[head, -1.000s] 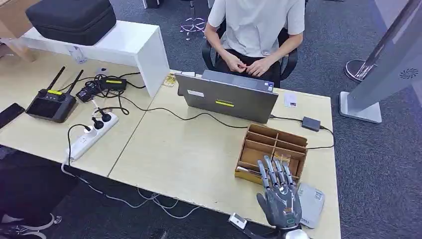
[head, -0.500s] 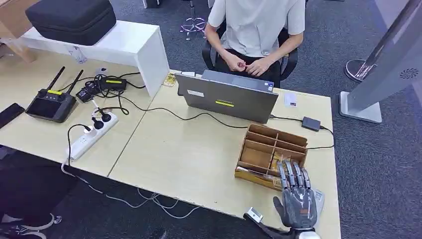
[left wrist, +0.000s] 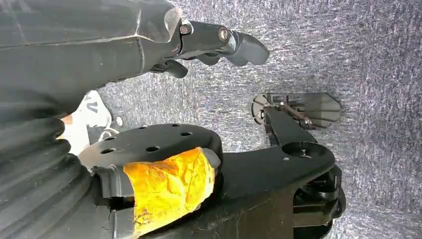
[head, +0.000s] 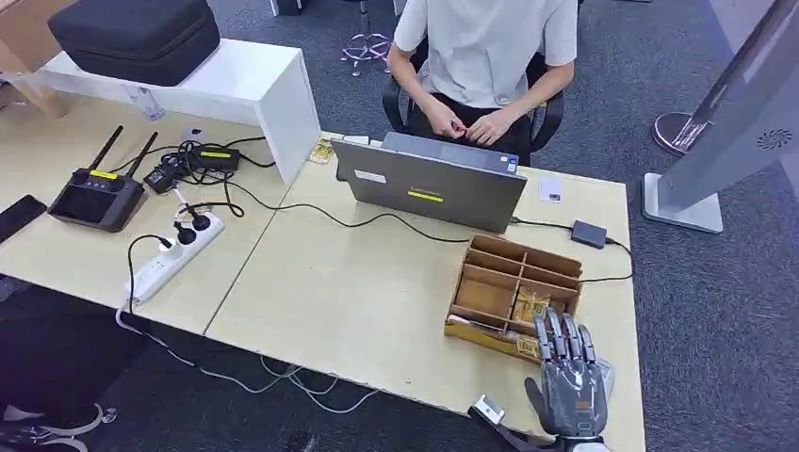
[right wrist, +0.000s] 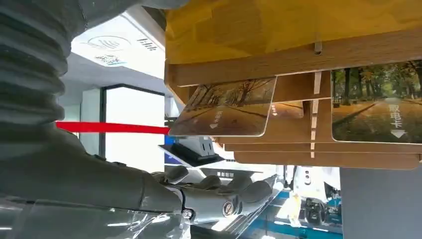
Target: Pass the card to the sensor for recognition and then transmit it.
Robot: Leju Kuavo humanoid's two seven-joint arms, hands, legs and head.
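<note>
Hovering by the wooden organizer (head: 513, 287), our right hand (head: 568, 381) (fingers apart, holding nothing) lines up to pick a card (right wrist: 223, 108).

An office: desks (head: 377, 282), laptop (head: 429, 184), grey carpet (head: 716, 311).

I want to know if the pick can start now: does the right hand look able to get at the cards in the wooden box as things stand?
Probably yes. The right hand hovers open at the near right corner of the wooden box, which has no lid, and the cards stand exposed in their slots, with nothing between them and the fingers.
</note>
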